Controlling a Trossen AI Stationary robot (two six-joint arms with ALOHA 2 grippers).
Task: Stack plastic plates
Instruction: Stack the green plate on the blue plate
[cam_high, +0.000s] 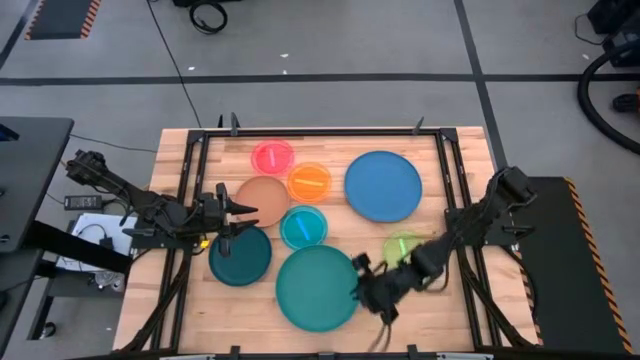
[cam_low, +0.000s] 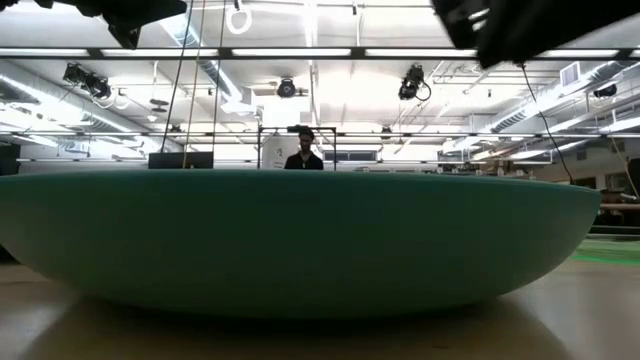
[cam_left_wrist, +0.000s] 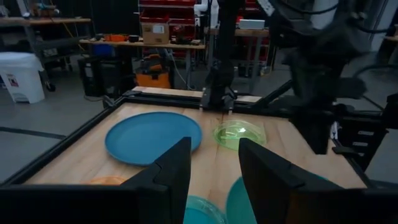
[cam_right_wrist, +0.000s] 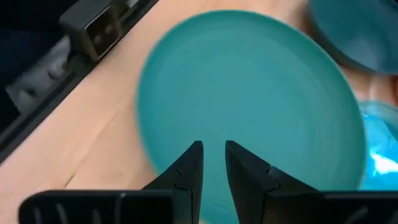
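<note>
Seen from above: right pincer (cam_high: 362, 291) sits at the right rim of the large teal plate (cam_high: 316, 287), near edge of the table (cam_high: 470, 150), fingers pointing left onto it, only a narrow gap between the tips, holding nothing. Lime green plate (cam_high: 402, 247) lies just behind that arm, to the far right of the pincer. Left pincer (cam_high: 244, 211) hovers over the tan plate (cam_high: 263, 199), fingers spread and empty, with the dark teal plate (cam_high: 240, 256) just nearer and the cyan plate (cam_high: 303, 227) to its right. Farther off: pink plate (cam_high: 272, 156), orange plate (cam_high: 309, 181), blue plate (cam_high: 383, 186). Nothing stacked yet. Round plates, so no long axis to line up with; right arm plainly nearer the teal one.

Level across the table: filled almost wholly by the teal plate's side, resting flat on the wood; a person stands far behind.

Past the left fingers: blue and lime plates lie ahead, well apart from that pincer.

Past the right fingers: tips over the teal plate's rim, plate spreading away in front, so probably an edge grasp from the right.
</note>
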